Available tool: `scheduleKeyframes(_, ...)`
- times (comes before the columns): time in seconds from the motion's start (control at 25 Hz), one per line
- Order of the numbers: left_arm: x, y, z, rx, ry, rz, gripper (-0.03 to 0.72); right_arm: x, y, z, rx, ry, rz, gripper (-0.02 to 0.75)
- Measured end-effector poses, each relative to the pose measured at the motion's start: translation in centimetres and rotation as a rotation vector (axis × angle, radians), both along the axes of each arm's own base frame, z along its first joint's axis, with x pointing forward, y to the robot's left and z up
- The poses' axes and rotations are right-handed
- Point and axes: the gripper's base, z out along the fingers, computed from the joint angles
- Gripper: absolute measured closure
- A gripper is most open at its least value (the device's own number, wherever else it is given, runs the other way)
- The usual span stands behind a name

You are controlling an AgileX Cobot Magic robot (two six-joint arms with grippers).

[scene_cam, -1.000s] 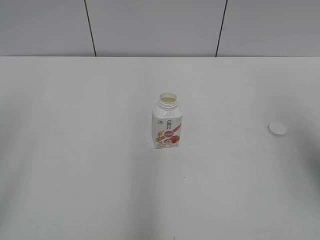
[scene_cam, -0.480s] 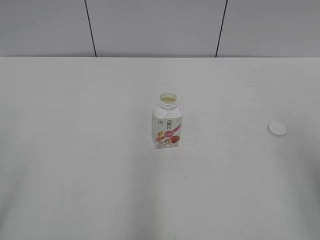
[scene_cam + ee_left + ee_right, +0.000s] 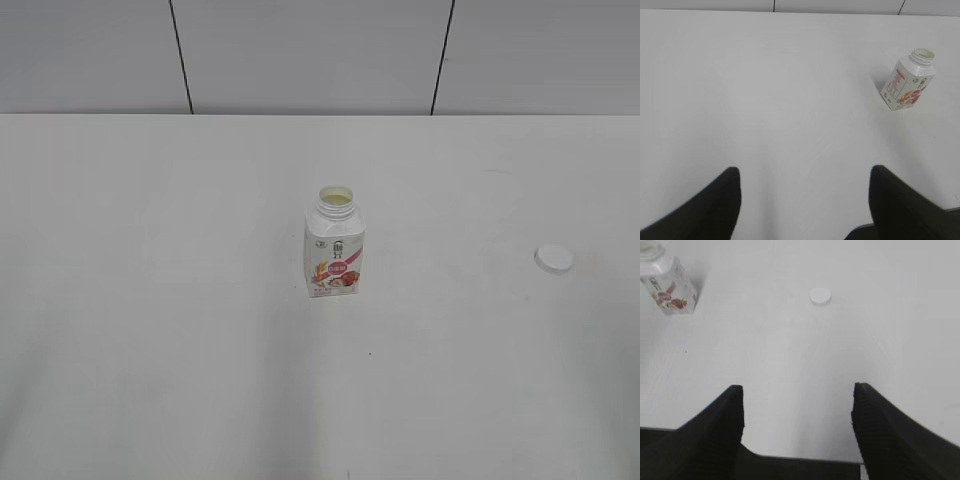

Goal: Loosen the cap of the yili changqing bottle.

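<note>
The yili changqing bottle (image 3: pixel 335 248) stands upright in the middle of the white table, neck open with no cap on it. It also shows in the left wrist view (image 3: pixel 908 81) at the upper right and in the right wrist view (image 3: pixel 669 287) at the upper left. The white cap (image 3: pixel 554 258) lies flat on the table far to the bottle's right, also in the right wrist view (image 3: pixel 820 295). My left gripper (image 3: pixel 802 175) is open and empty, well short of the bottle. My right gripper (image 3: pixel 797 390) is open and empty, short of the cap. Neither gripper shows in the exterior view.
The white table (image 3: pixel 160 330) runs back to a grey panelled wall (image 3: pixel 310 50) with dark vertical seams. Nothing else stands on the table.
</note>
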Motion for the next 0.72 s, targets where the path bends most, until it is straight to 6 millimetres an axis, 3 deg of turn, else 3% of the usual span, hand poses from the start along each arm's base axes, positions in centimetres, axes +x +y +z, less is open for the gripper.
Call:
scheduleKeyframes(0.24, -0.4, 0.0, -0.1, -0.006, -0.031, -0.002, 0.2, -2.9, 0.0, -0.2, 0.004, -0.166, -0.002, 0.204)
scheduleKeyframes(0.72, -0.5, -0.2, -0.2, 0.002, -0.037, -0.04, 0.201, -3.0, -0.1, -0.3, -0.006, -0.168, -0.012, 0.204)
